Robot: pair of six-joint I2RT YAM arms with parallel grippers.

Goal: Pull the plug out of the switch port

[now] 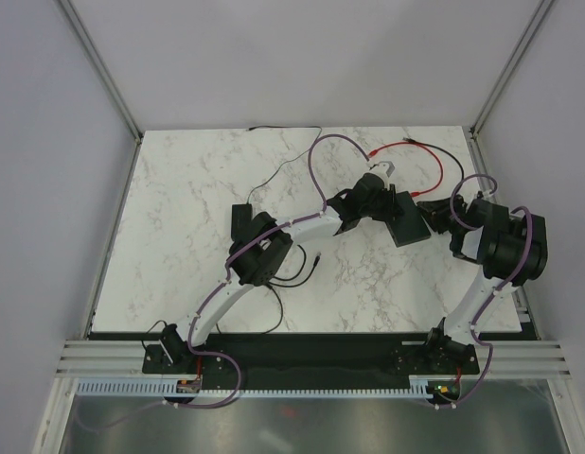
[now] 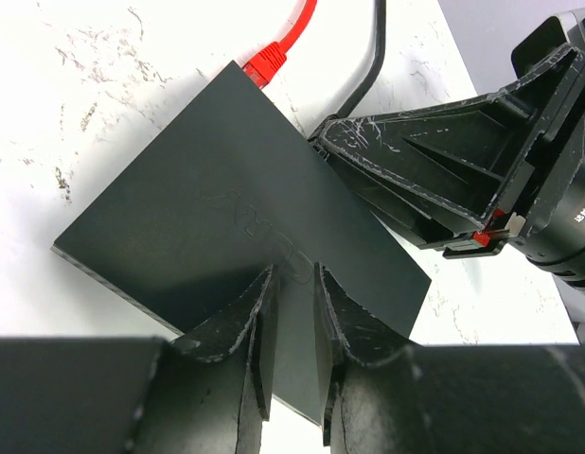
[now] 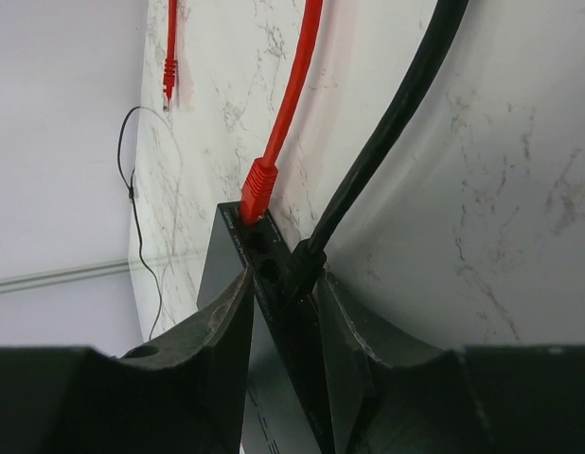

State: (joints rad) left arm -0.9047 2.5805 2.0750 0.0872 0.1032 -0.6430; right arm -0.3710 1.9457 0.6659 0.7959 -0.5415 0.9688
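The box [image 2: 207, 208] is a flat, matte-black rectangle with sharp corners and faint raised lettering on its top face, too shallow to read. Its near edge runs between the left fingers [image 2: 255, 326], which are black plastic wedges, scuffed pale along their edges. They stand narrowly apart, and because they hide part of the edge, it cannot be told whether they pinch it.

At the edge farthest from the left fingers, the switch port [image 3: 257, 225] holds a red plug [image 3: 258, 189], a ribbed moulded piece still seated in its socket. Its glossy red cable [image 3: 292, 104] runs away over the white, grey-veined marble tabletop [image 3: 501, 189].

The right fingers [image 3: 217, 331] flank this port edge just short of the red plug, one on the top-face side and one on the tabletop side. Between them sit the box's edge and a black connector [image 3: 307, 260] with a thick, round black cable [image 3: 387, 132]. They are partly closed, but the contact is hidden, so a grip cannot be told.

Beyond the right fingers, a loose red plug end [image 3: 169, 71] and a thin black wire [image 3: 132, 189] lie on the tabletop. The lower part of the port edge is cut off behind the right fingers.
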